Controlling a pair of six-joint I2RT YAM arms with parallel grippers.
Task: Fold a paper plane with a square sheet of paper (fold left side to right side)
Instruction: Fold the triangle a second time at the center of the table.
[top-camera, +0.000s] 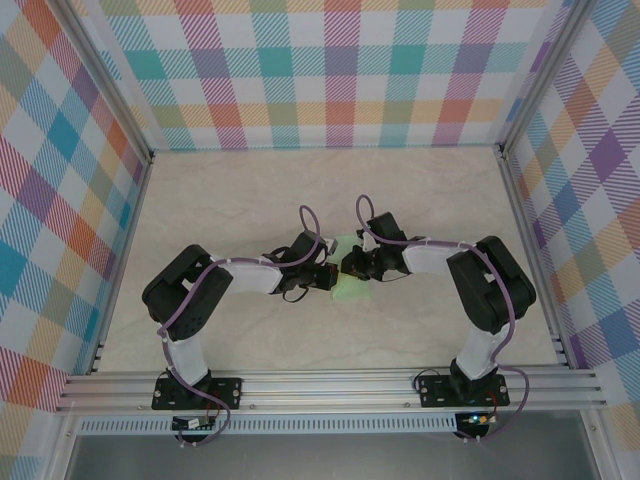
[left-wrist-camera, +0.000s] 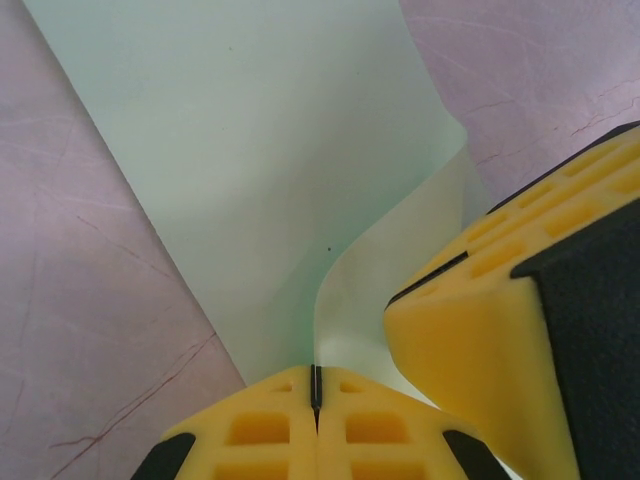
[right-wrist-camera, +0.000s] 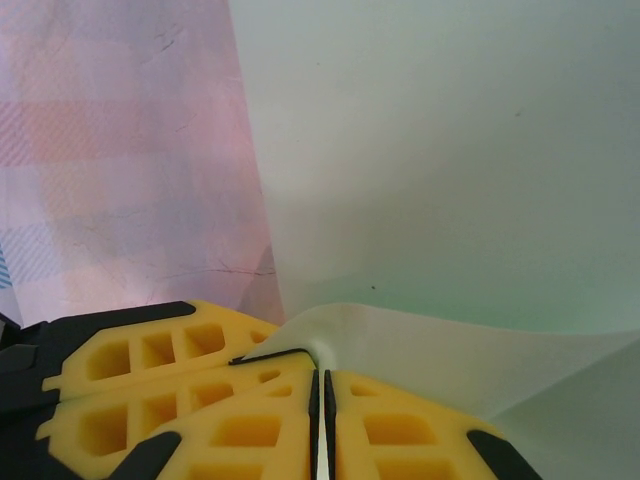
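At the near edge of the bench (top-camera: 250, 200), the two arm bases are bolted to an aluminium rail (top-camera: 330, 385). From there both arms bend inward and meet over the middle of the surface.

The left fingers (left-wrist-camera: 260, 430) are pressed together with no gap between them. A curled edge of the square sheet of paper (left-wrist-camera: 270, 150) rises into their seam, so they pinch the sheet. Just beside them on the right are the right fingers (left-wrist-camera: 480, 340), yellow with black backing.

In the right wrist view the right fingers (right-wrist-camera: 250, 430) are slightly open, with a thin lifted flap of the pale mint-green sheet (right-wrist-camera: 450, 180) at the narrow slit between them. The left fingers (right-wrist-camera: 140, 370) sit close against their left side.

From above, the left fingers (top-camera: 328, 277) and right fingers (top-camera: 352, 265) nearly touch. The paper (top-camera: 352, 292) lies under and just in front of them, mostly flat on the marbled bench, with its gripped part raised.

Past the bench stand the walls (top-camera: 340, 70), covered in pastel plaid.
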